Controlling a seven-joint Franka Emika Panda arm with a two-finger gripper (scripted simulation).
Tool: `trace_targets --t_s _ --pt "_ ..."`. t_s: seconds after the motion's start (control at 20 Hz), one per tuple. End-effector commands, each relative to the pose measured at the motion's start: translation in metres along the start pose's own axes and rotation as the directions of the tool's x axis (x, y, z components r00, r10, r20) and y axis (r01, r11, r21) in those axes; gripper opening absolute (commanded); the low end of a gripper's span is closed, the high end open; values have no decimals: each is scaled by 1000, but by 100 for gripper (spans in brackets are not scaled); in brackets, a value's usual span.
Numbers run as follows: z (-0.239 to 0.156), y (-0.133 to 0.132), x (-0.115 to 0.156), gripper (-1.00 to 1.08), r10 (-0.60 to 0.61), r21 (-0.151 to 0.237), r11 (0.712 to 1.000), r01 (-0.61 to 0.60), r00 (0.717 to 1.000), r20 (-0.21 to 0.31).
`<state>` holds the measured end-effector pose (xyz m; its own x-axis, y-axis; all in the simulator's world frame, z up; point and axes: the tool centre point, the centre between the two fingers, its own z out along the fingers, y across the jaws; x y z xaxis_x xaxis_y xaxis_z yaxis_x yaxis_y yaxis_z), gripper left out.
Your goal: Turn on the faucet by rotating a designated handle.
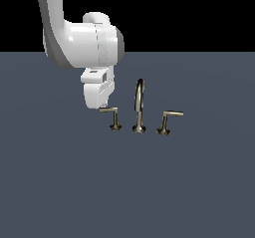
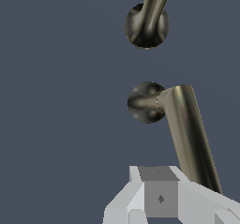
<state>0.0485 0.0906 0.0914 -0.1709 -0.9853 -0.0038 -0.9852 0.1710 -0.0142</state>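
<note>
The faucet has a tall arched spout [image 1: 139,105] with a lever on each side. The handle [image 1: 112,116] stands on the exterior view's left: an upright post with a thin arm pointing left. The twin lever [image 1: 167,122] has a leaning post. My gripper [image 1: 103,104] hangs at the free end of the handle's arm, just above it. In the wrist view the handle's arm [image 2: 190,134] runs from its round base [image 2: 146,102] past the side of my gripper [image 2: 159,197]. The fingers look shut together with nothing between them. The spout's base [image 2: 146,26] lies beyond.
The faucet set stands on a flat dark grey-blue surface [image 1: 60,182]. The white arm [image 1: 74,38] comes down from the upper left of the exterior view. Nothing else shows.
</note>
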Motion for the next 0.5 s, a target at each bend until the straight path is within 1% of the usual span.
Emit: trace_targets --t_s 0.0,0.45 --pt "0 10 1 -100 -2 -7 1000 2 1000 -3" --pt "0 39 4 -100 -8 -12 1000 8 1000 -4"
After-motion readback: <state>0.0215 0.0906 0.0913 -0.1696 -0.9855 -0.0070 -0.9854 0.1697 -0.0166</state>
